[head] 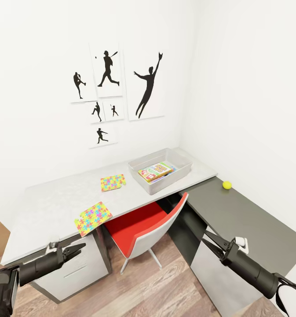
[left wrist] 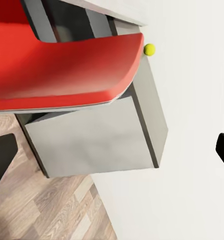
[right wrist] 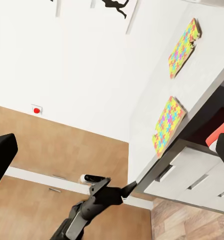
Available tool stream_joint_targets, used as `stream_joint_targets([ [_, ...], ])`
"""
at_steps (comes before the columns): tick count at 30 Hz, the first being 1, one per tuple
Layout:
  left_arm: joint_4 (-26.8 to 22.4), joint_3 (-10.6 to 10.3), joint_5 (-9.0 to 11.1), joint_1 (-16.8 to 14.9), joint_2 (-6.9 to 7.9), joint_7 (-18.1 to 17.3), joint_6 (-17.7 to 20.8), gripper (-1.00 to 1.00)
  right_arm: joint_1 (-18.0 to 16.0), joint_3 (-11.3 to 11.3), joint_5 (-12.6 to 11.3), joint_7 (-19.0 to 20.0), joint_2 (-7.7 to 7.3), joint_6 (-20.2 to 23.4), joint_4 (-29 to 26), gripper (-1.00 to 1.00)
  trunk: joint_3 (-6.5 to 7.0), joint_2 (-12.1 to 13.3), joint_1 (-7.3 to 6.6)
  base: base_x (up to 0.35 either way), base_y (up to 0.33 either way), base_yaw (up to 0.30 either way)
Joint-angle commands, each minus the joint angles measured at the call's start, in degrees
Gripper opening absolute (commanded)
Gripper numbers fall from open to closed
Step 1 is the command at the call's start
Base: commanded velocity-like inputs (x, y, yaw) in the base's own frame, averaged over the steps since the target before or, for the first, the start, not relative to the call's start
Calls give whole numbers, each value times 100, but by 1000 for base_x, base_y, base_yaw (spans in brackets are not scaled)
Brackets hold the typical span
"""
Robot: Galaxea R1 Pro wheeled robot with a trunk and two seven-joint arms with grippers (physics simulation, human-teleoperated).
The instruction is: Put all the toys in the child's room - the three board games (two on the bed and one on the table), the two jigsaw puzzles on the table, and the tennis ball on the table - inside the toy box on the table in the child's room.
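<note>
1. Left gripper (head: 77,250) low at the near left, just off the near edge of the table (head: 51,207); fingers parted, nothing between them.
2. Right gripper (head: 211,240) at the near right, over the near end of the lower dark shelf unit (head: 253,224); spread wide and empty, judging by its wrist view.
3. Toy box (head: 141,169) at the far right end of the table, with a yellow-green-red board game (head: 155,171) already lying inside.
4. Two jigsaw puzzles still out: near puzzle (head: 93,218) overhanging the table's near edge, far puzzle (head: 113,182) just left of the toy box.
5. Tennis ball (head: 227,185) on the shelf unit at the far right, close to the wall.
6. Red chair (head: 143,229) tucked under the table between the two arms.
7. Probably thin, light and stiff, lying flat: hard to pinch from above. Best taken at the overhanging edge of the near puzzle, one finger under, one over.
8. Probably light and free to roll; best closed on squarely across the middle, from above.
</note>
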Motion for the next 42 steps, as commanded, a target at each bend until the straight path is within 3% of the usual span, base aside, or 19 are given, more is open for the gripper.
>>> stream_joint_targets([
  [1,69,17,-59,-63,0,51,61,100,-4,-5,0,13,0,32,0,100,-12,-12,3,0,0,0],
  [6,1136,70,-17,-668,80,850,-42,100,-6,-8,0,23,0,32,0,100,-12,-12,3,0,0,0],
  [10,2009,424,111,-1029,365,1456,-511,100,-7,-15,8,29,-6,32,0,100,-12,-12,3,0,0,0],
  [13,2300,644,174,-1125,536,1698,-767,100,-7,-11,14,30,-2,32,0,100,-12,-12,3,0,0,0],
  [21,2432,757,197,-1169,583,1760,-918,100,-3,-15,17,38,-1,32,-7,100,-12,-12,3,0,0,2],
  [42,2439,766,198,-1172,591,1753,-948,100,-3,-18,17,39,-9,32,-9,100,-12,-12,3,87,-32,109],
])
